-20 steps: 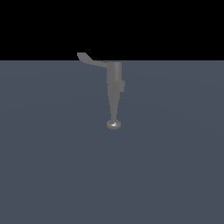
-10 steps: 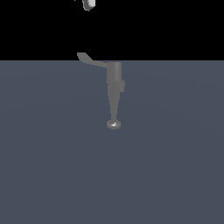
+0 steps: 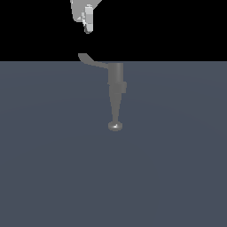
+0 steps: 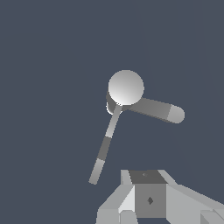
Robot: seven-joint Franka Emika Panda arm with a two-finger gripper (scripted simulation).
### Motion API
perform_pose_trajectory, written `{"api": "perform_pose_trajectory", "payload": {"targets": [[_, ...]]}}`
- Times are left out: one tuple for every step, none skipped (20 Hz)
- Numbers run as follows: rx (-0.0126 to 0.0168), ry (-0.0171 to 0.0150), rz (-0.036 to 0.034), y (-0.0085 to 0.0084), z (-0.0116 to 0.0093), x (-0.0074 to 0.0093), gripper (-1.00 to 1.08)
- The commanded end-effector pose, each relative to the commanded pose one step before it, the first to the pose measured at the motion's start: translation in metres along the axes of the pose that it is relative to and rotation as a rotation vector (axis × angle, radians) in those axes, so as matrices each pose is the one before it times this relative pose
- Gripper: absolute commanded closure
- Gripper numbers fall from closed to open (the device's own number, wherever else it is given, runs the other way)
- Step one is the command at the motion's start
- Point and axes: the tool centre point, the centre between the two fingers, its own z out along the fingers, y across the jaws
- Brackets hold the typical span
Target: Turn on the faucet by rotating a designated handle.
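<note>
1. The faucet (image 3: 116, 84) sits just above the middle of the exterior view, body up near the dark horizon line, with its spout tapering down the frame to a small shiny tip (image 3: 115, 127).
2. The handle (image 3: 92, 60) pokes out from the top of the body toward the exterior view's left, ending in an upturned rounded tip. In the wrist view the faucet (image 4: 125, 89) shows as a round pale cap; I can't say for sure which of the two arms sticking out of it is the handle.
3. The gripper (image 3: 88, 24) hangs at the top of the exterior view, above the handle's tip and clearly apart from it. Nothing is touching.
4. Jaws: honestly can't tell whether they're apart or together. They read as one pale block in the exterior view, and the wrist view only catches their base.
5. Looks like the approach step to me; the handle looks unturned so far.
6. Next, I'd guess it needs to drop beside the handle's outer end, then sweep it round the body. Come down too far toward the tip and it could miss or slip off.
</note>
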Motion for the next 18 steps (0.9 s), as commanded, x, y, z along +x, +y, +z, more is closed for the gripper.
{"api": "perform_pose_trajectory", "payload": {"targets": [[0.00478, -0.00706, 0.05638, -0.01250, 0.01056, 0.00046, 1.08], [0.00180, -0.00329, 0.02208, -0.00479, 0.00431, -0.00012, 1.08], [0.00180, -0.00349, 0.02215, -0.00474, 0.00436, -0.00025, 1.08], [0.00178, -0.00370, 0.02221, -0.00468, 0.00442, -0.00037, 1.08], [0.00173, -0.00385, 0.02201, -0.00455, 0.00442, -0.00047, 1.08], [0.00161, -0.00385, 0.02106, -0.00428, 0.00426, -0.00055, 1.08], [0.00149, -0.00380, 0.01998, -0.00399, 0.00407, -0.00062, 1.08], [0.00137, -0.00374, 0.01892, -0.00370, 0.00388, -0.00064, 1.08], [0.00125, -0.00363, 0.01781, -0.00343, 0.00368, -0.00069, 1.08], [0.00113, -0.00351, 0.01674, -0.00316, 0.00347, -0.00068, 1.08], [0.00102, -0.00336, 0.01563, -0.00290, 0.00325, -0.00068, 1.08], [0.00091, -0.00319, 0.01452, -0.00265, 0.00303, -0.00067, 1.08], [0.00081, -0.00300, 0.01338, -0.00241, 0.00281, -0.00065, 1.08], [0.00071, -0.00280, 0.01225, -0.00217, 0.00258, -0.00062, 1.08], [0.00062, -0.00258, 0.01112, -0.00194, 0.00234, -0.00057, 1.08], [0.00054, -0.00234, 0.00996, -0.00172, 0.00210, -0.00054, 1.08], [0.00046, -0.00209, 0.00880, -0.00151, 0.00186, -0.00049, 1.08], [0.00039, -0.00184, 0.00768, -0.00129, 0.00162, -0.00041, 1.08]]}}
